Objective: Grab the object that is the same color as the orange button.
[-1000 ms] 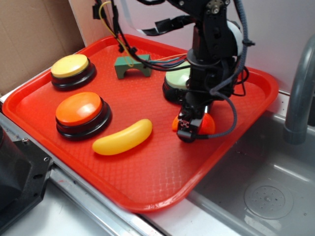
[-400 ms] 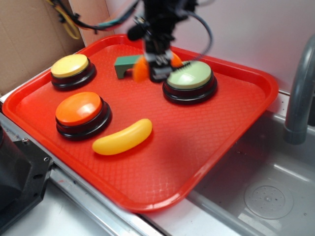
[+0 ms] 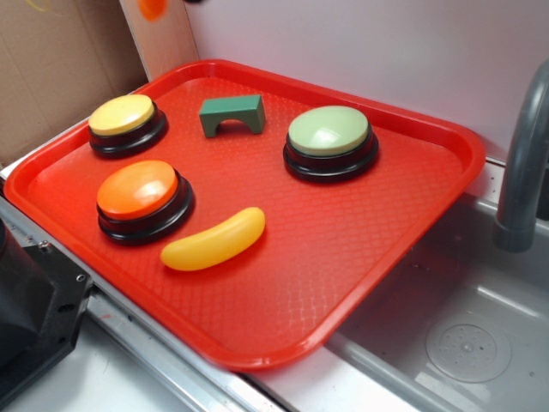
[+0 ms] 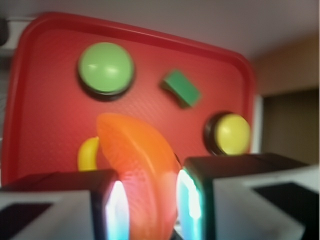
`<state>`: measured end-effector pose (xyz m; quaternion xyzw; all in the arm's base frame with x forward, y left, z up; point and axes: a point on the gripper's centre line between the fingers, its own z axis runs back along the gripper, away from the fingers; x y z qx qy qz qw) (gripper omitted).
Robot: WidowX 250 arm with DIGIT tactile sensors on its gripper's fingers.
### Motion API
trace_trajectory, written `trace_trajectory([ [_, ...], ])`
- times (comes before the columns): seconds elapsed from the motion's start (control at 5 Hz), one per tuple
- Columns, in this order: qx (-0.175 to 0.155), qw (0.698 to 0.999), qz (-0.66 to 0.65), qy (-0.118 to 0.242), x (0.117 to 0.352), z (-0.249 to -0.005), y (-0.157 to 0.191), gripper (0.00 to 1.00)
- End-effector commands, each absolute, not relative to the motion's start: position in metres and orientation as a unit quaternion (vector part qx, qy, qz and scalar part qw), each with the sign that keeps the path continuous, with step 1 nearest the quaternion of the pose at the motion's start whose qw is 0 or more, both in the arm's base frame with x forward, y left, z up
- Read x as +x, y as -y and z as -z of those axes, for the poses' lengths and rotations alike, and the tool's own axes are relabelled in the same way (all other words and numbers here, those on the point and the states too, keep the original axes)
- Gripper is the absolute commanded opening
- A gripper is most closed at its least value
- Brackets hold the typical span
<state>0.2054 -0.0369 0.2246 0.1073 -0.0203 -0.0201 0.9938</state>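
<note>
Grasp stage complete: the fingers are clamped on the orange citrus segment, which sits between them, high above the red tray. The orange button lies far below. Next move, by judgement: simply hold firm.

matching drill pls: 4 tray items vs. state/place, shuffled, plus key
Items:
1. orange citrus segment
2. banana
3. green arch block
4. orange button

States:
A. at the tray's far edge, between the yellow-topped and pale green buttons
B. lying on the tray just right of the orange button
C. clamped in the claw, lifted above the tray
D. near the tray's left front, in front of the yellow-topped button

Pairs: 1-C, 2-B, 3-A, 4-D
</note>
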Motion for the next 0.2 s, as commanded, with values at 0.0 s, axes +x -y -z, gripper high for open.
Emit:
trace_trajectory([
  [0.0, 0.108, 0.985, -0.124, 0.043, 0.1908, -0.2444, 0.03, 0.0],
])
